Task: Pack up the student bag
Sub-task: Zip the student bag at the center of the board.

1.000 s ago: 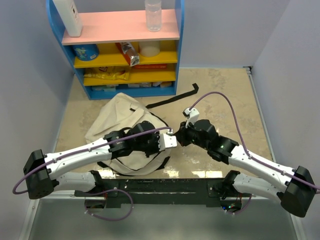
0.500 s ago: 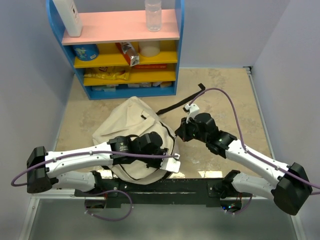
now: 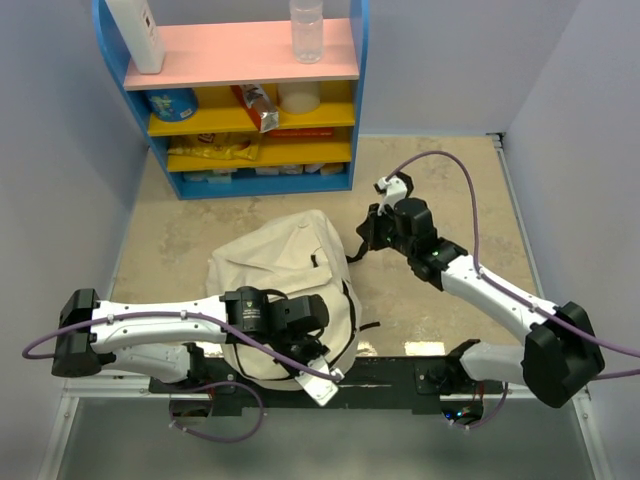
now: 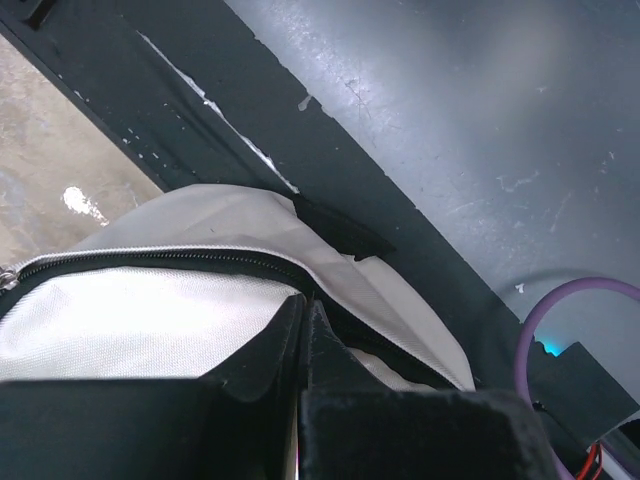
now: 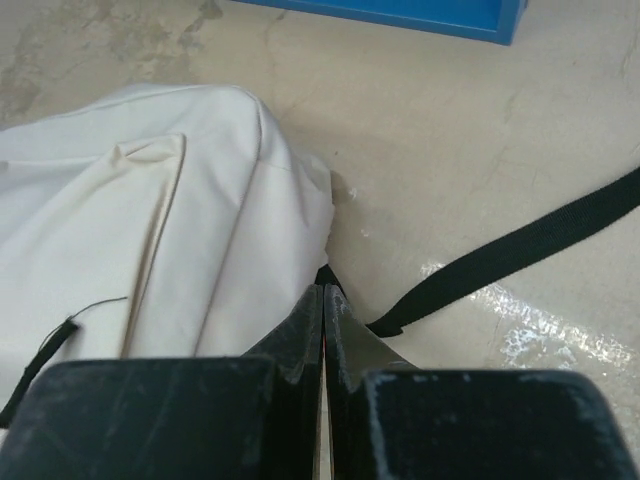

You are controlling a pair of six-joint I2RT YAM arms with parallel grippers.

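The student bag [image 3: 280, 275], beige with black zipper lines, lies on the table between my two arms. My left gripper [image 3: 325, 386] is at the bag's near edge, over the black base rail. In the left wrist view it [image 4: 305, 300] is shut on the bag's [image 4: 150, 320] fabric beside the zipper [image 4: 150, 258]. My right gripper [image 3: 362, 243] sits at the bag's far right corner. In the right wrist view it [image 5: 323, 290] is shut on black webbing at the bag's [image 5: 150, 230] corner, and a black strap [image 5: 520, 250] trails away to the right.
A blue shelf unit [image 3: 355, 100] with a pink top stands at the back, carrying a clear bottle [image 3: 307, 30] and a white container [image 3: 135, 35]. Packets and tins fill its yellow shelves. The black base rail [image 3: 400, 370] runs along the near edge. Walls close both sides.
The left gripper pulled the bag's near edge toward the base rail. The right gripper moved back, while the bag's far corner moved right and nearer. The bag shifted right and became narrower between them.
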